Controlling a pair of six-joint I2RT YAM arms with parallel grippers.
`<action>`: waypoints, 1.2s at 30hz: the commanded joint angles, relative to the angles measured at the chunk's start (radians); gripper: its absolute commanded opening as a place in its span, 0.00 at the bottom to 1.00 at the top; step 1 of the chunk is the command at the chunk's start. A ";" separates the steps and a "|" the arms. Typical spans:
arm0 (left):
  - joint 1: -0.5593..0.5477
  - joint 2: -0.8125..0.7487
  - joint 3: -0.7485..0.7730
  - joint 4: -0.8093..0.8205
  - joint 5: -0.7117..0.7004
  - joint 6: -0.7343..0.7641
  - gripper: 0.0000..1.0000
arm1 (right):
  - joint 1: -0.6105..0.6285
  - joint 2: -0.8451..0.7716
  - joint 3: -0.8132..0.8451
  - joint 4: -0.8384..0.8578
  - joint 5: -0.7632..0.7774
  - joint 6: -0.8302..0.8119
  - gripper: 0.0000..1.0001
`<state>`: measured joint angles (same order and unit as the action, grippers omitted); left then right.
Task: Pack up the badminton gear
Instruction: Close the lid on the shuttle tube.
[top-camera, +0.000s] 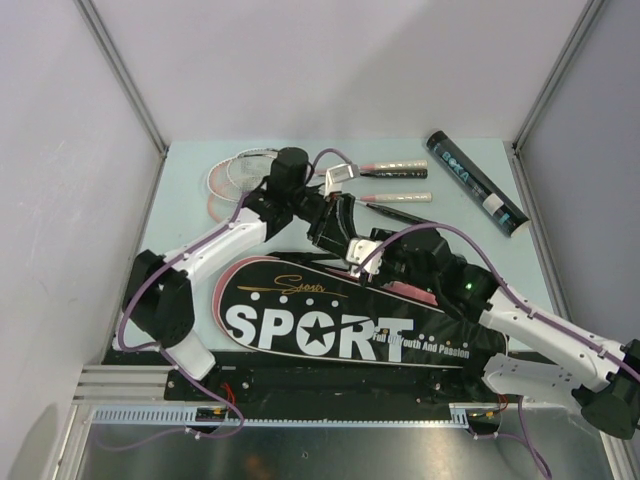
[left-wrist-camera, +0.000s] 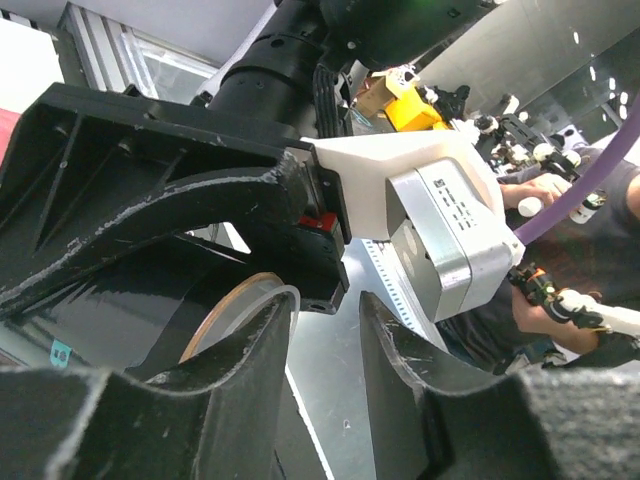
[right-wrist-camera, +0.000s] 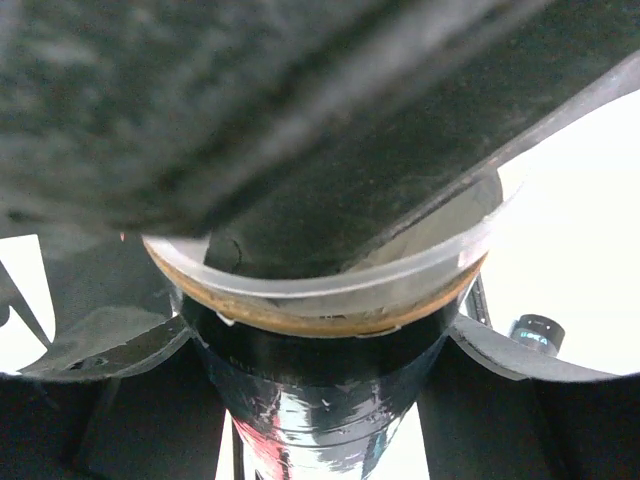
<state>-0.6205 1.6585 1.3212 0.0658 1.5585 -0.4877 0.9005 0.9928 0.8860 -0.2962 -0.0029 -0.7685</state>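
The left arm (top-camera: 215, 245) and right arm (top-camera: 545, 330) bend inward, wrists nearly meeting. The left pincer (left-wrist-camera: 325, 310) stands parted, gripping nothing. The right pincer (right-wrist-camera: 310, 340) is clamped around a dark tube (right-wrist-camera: 320, 400) near its capped end.

Tube (right-wrist-camera: 320, 395) cut off below; racket heads (top-camera: 230, 176) part hidden.

The racket bag (top-camera: 340, 330) is black, with big white "SPORT" lettering, a star in its O, gold script above and pink-red piping. The table (top-camera: 190, 215) is pale teal. The far-right tube (top-camera: 478, 184) is dark with teal print and a white label near its end. The rackets (top-camera: 235, 178) are pink and white. The nearer tube (right-wrist-camera: 320, 400) is glossy black, with a clear rim over a tan edge.
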 joint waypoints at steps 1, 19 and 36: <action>-0.074 0.142 -0.022 -0.027 -0.359 0.005 0.41 | 0.143 -0.010 0.143 0.460 -0.325 -0.097 0.14; -0.125 -0.013 -0.064 0.005 -0.703 0.196 0.35 | 0.072 -0.028 0.110 0.668 -0.296 0.186 0.11; -0.065 -0.150 -0.048 -0.113 -0.595 0.094 0.58 | 0.002 -0.109 0.053 0.407 -0.298 0.113 0.11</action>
<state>-0.6853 1.4807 1.2984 0.0025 1.2221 -0.4465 0.8761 0.9539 0.8814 -0.2157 -0.0154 -0.7521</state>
